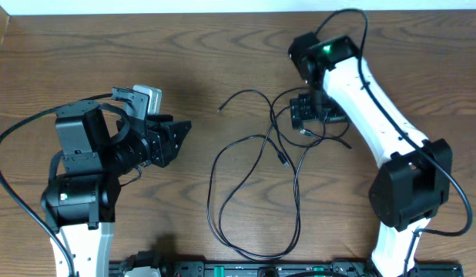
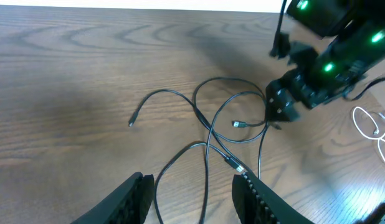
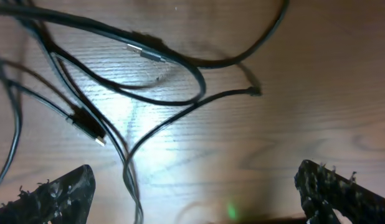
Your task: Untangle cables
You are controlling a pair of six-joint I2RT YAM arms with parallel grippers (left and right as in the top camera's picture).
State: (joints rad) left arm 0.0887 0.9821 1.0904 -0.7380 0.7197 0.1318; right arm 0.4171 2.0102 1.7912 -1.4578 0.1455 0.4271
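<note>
Several black cables (image 1: 267, 138) lie crossed on the worktop (image 1: 145, 46); nothing looks separated yet. Over that crossing the right end effector (image 3: 195, 186) hangs spread wide and empty; the left end effector (image 2: 191, 186) sits open, well apart.

Setting: robotics lab / test bench, not a home or shop. Evidence: wood-grain desk (image 1: 222, 46) carrying two robot arms, both based at its near edge. The left arm (image 1: 80, 192) is by the near-left corner. The right arm (image 1: 377, 115) rises from the near-right corner and reaches twd the far edge. A black mounting rail (image 1: 246, 269) w/ connectors runs along the near edge btwn the bases. Green status LED (image 1: 326, 51) lit on the right arm. Pale wall strip (image 1: 145, 6) beyond the far edge. Test material: thin black cables (image 1: 253, 177) loose at mid-desk.
</note>
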